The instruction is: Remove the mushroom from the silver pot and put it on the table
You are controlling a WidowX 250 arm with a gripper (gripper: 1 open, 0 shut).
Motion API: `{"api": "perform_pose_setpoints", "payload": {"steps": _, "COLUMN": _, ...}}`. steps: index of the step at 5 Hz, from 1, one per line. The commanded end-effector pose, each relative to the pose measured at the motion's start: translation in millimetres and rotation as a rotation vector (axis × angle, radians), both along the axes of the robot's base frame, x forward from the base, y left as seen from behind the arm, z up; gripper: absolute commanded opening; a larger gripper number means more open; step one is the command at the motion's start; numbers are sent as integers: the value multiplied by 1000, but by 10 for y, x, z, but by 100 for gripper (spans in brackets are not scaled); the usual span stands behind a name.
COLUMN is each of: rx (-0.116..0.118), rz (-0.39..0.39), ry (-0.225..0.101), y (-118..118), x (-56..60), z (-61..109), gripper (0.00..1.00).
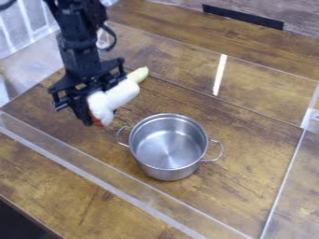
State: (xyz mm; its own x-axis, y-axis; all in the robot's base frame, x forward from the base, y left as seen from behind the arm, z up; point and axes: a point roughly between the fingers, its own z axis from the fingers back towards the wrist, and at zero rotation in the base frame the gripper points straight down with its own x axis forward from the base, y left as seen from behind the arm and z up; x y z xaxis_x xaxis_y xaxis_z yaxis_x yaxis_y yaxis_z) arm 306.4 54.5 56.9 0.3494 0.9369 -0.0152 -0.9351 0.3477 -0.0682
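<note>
The mushroom [115,94] hangs tilted just above the table [243,107], its white stem up to the right and its red-brown cap [97,118] low at the left. My gripper [88,97] points down and is shut on the mushroom. They are to the left of the silver pot [169,145], well outside its rim. The pot stands upright in the middle of the table, and nothing shows inside it.
A slim yellow-green item [141,72] lies just behind the mushroom. Clear acrylic walls [88,166] edge the tabletop at the front, left and right. A clear upright strip [219,73] stands behind the pot.
</note>
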Motion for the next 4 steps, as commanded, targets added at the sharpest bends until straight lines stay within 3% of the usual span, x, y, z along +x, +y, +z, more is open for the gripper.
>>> {"api": "perform_pose_setpoints", "payload": {"steps": 1, "rx": 22, "rz": -65, "ry": -34, "y": 37, "x": 42, "z": -17, "gripper": 0}}
{"api": "perform_pose_setpoints", "payload": {"steps": 3, "rx": 28, "rz": -192, "ry": -25, "y": 50, "x": 168, "z": -104, "gripper": 0}}
{"api": "perform_pose_setpoints", "payload": {"steps": 4, "rx": 27, "rz": -199, "ry": -21, "y": -37, "x": 249, "z": -134, "gripper": 0}}
